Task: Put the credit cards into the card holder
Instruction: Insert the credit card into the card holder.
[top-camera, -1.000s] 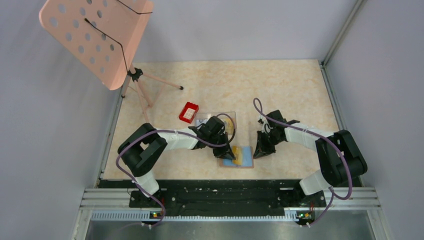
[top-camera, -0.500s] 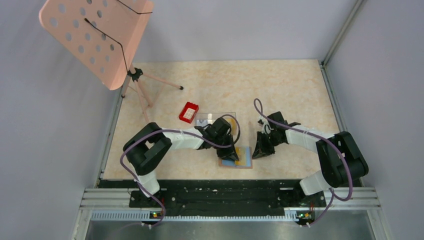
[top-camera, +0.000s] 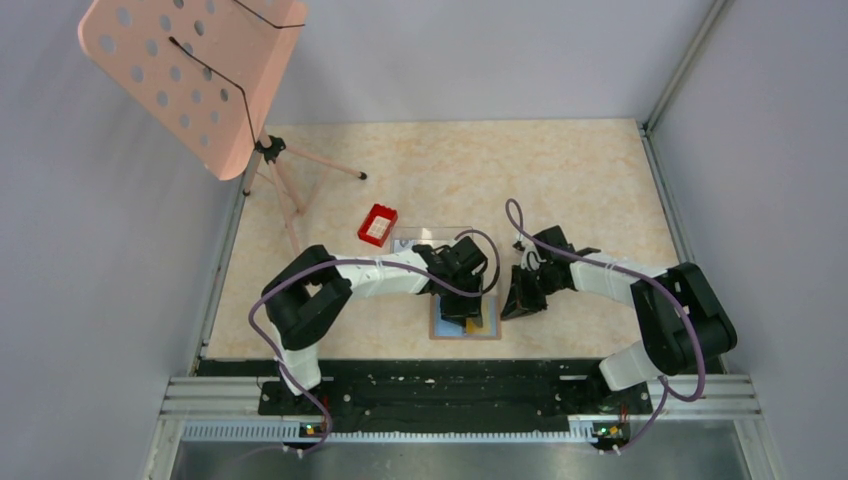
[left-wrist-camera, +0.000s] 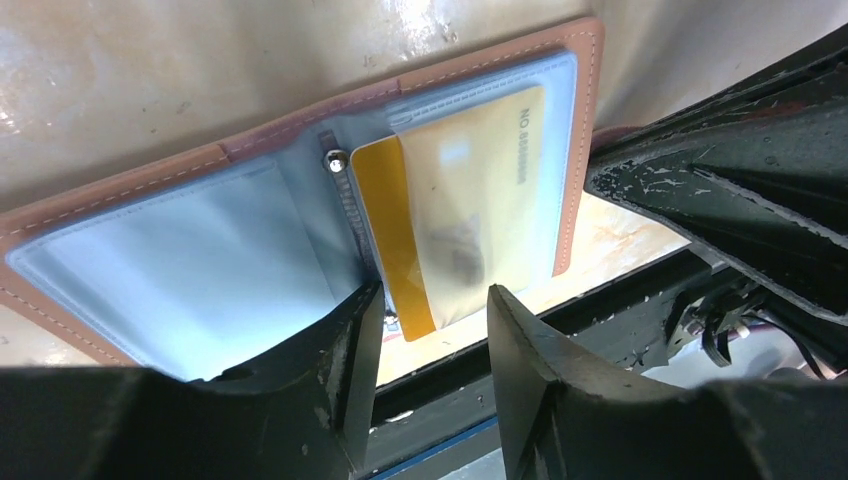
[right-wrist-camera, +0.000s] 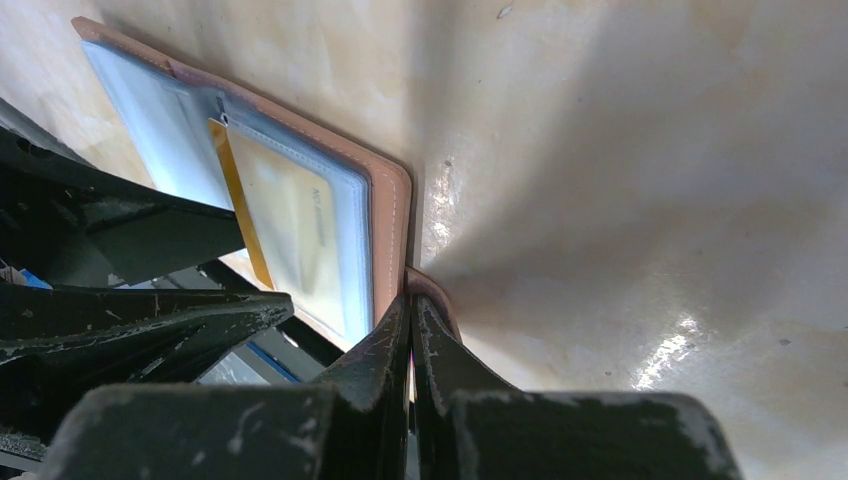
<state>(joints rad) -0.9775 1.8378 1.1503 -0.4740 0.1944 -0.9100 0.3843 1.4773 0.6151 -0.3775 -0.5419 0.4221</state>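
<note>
The card holder (left-wrist-camera: 200, 250) lies open on the table near the front edge, blue lining up; in the top view its tan edge (top-camera: 492, 320) shows under my left gripper (top-camera: 467, 310). A yellow-orange credit card (left-wrist-camera: 470, 200) sits partly inside the right-hand pocket, its left edge sticking out. My left gripper (left-wrist-camera: 430, 315) is open, its fingertips either side of that card edge, not touching it. My right gripper (right-wrist-camera: 412, 305) is shut on the card holder's (right-wrist-camera: 385, 230) closure tab at its right edge; it also shows in the top view (top-camera: 510, 305). The card (right-wrist-camera: 290, 220) shows there too.
A small red tray (top-camera: 377, 224) and a clear plastic box (top-camera: 412, 240) stand just behind my left arm. A pink music stand (top-camera: 195, 75) on a tripod (top-camera: 300, 175) stands at the back left. The black front rail (left-wrist-camera: 620, 300) runs right beside the card holder.
My left gripper has stayed over the open card holder. The card holder has shifted slightly toward the front edge. My right gripper has barely moved.
</note>
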